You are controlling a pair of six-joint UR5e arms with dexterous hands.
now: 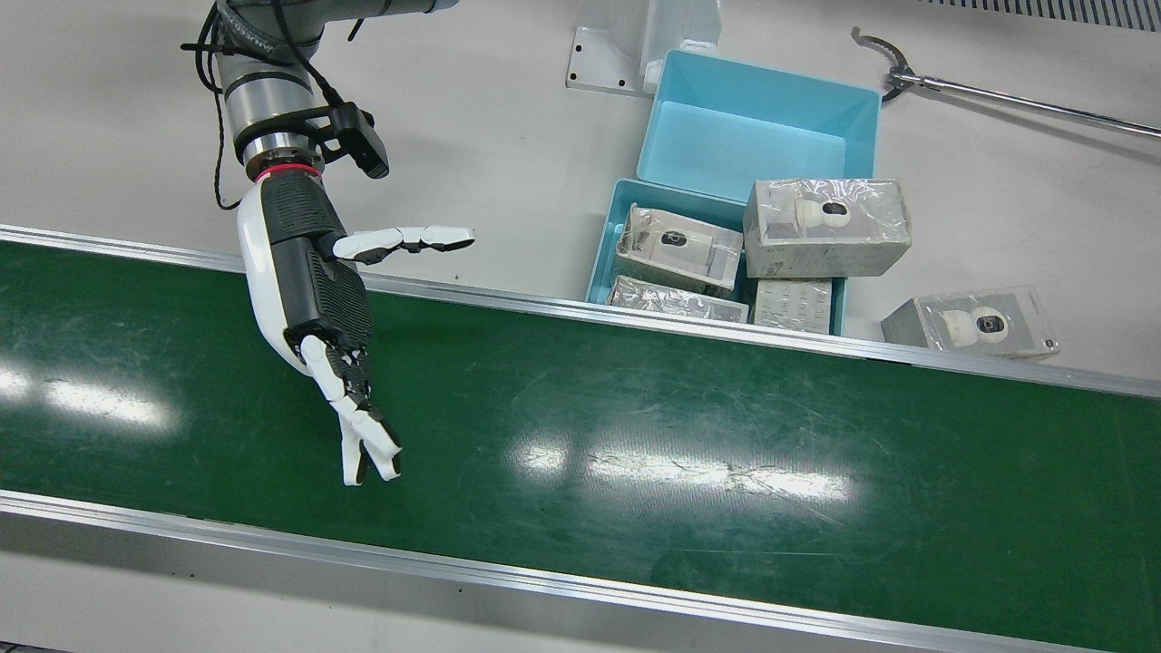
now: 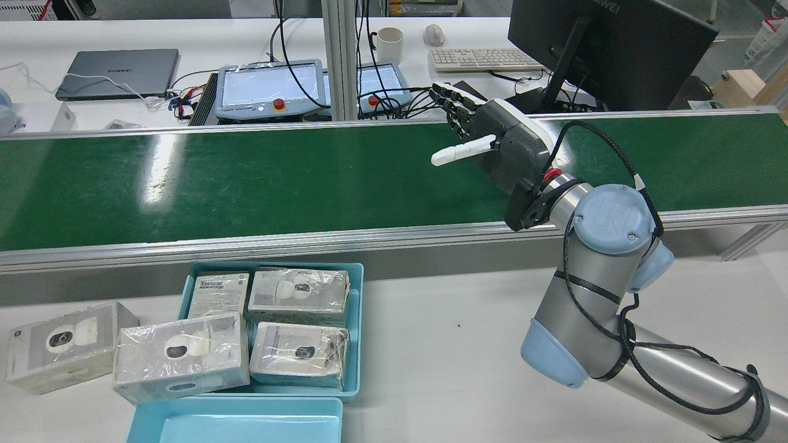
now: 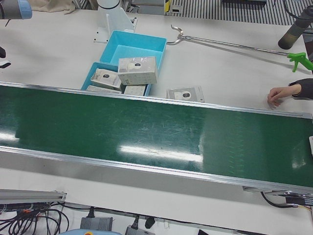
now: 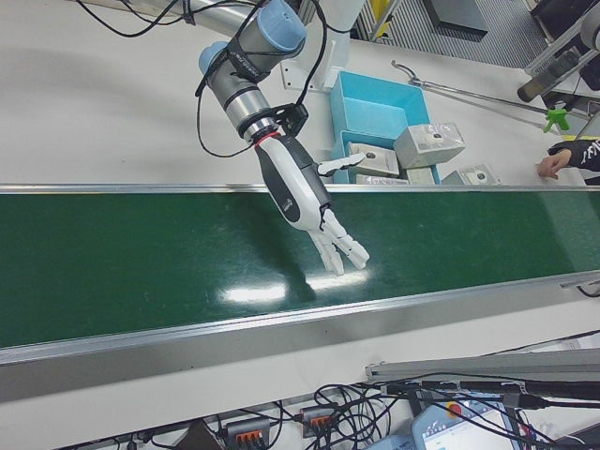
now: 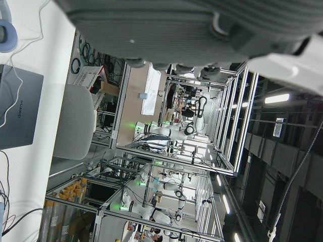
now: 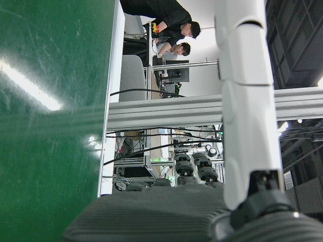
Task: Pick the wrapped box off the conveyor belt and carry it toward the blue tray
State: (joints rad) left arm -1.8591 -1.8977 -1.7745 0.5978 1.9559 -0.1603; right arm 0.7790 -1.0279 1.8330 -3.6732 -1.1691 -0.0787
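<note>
The green conveyor belt [image 1: 726, 435] carries no wrapped box in any view. My right hand [image 1: 313, 290] hovers open over the belt's right half, fingers stretched toward its far edge, thumb out to the side; it also shows in the rear view [image 2: 505, 144] and the right-front view [image 4: 300, 187]. Beside the belt a blue tray [image 1: 603, 240] holds several wrapped boxes, one [image 1: 825, 227] lying on top. A second blue tray [image 1: 753, 127] behind it is empty. My left hand [image 5: 176, 25] shows only in its own view, empty, fingers apart.
One wrapped box [image 1: 970, 322] lies on the white table next to the trays. A long reacher tool [image 1: 998, 95] lies behind them. A person's hand [image 3: 281, 93] rests on the table by the belt. Control pendants [image 2: 265, 89] stand beyond the belt.
</note>
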